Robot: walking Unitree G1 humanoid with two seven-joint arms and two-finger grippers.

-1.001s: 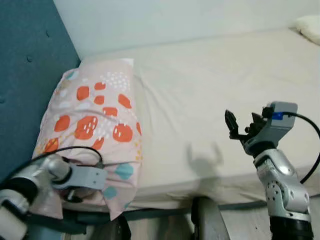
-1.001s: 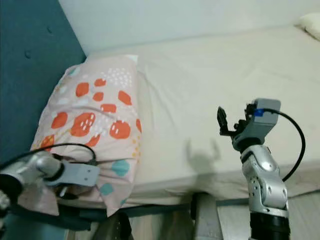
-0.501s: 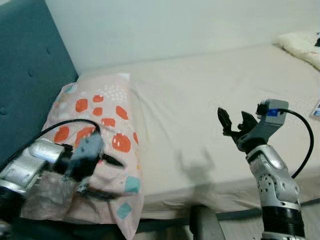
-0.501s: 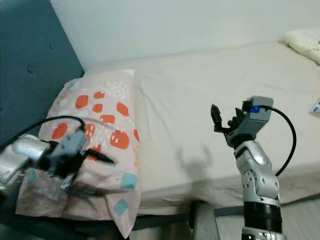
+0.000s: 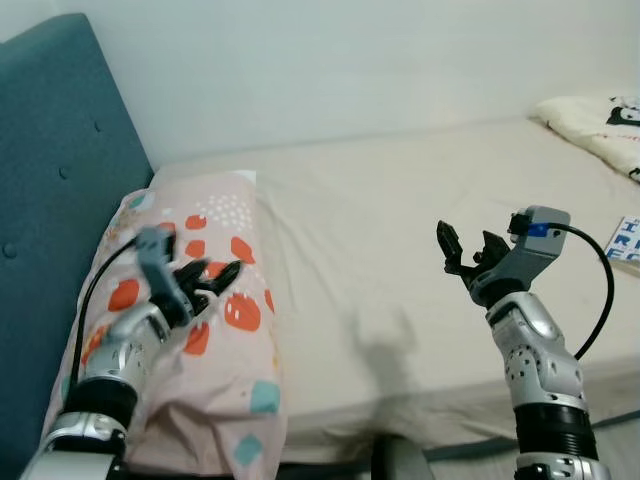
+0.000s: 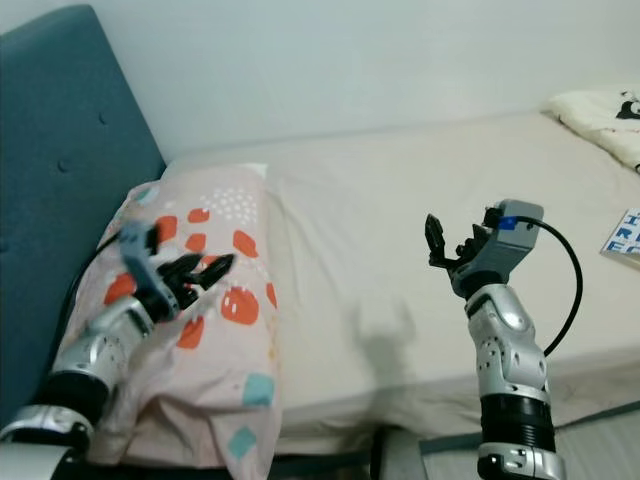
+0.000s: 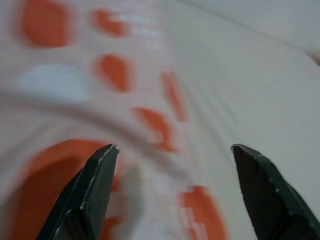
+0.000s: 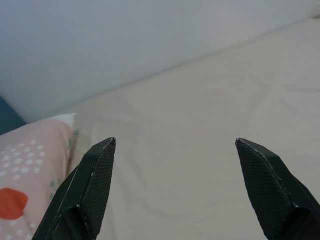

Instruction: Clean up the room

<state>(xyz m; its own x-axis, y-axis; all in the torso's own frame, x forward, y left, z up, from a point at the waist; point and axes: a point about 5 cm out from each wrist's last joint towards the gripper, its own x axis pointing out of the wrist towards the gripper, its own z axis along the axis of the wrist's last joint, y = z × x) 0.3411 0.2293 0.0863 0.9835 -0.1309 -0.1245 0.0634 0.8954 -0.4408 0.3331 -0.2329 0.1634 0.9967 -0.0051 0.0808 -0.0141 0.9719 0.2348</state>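
- The left gripper (image 5: 215, 278) is held with its fingers spread just above the patterned pillow (image 5: 215, 350); nothing is pinched between them.
- The right gripper (image 5: 468, 250) is raised over the mattress (image 5: 400, 220), fingers likewise spread and empty.
- The pillow is seen lying at about 8 o'clock in the head view, against the teal headboard (image 5: 50, 200), at the head of the bed; that part of the tidying appears done.
- Left to be dealt with, by judgement: a printed card or booklet (image 5: 625, 245) at 3 o'clock on the mattress, and a cream blanket or cushion (image 5: 590, 120) at 2 o'clock.
- No containers are seen, so no contents can be reported.
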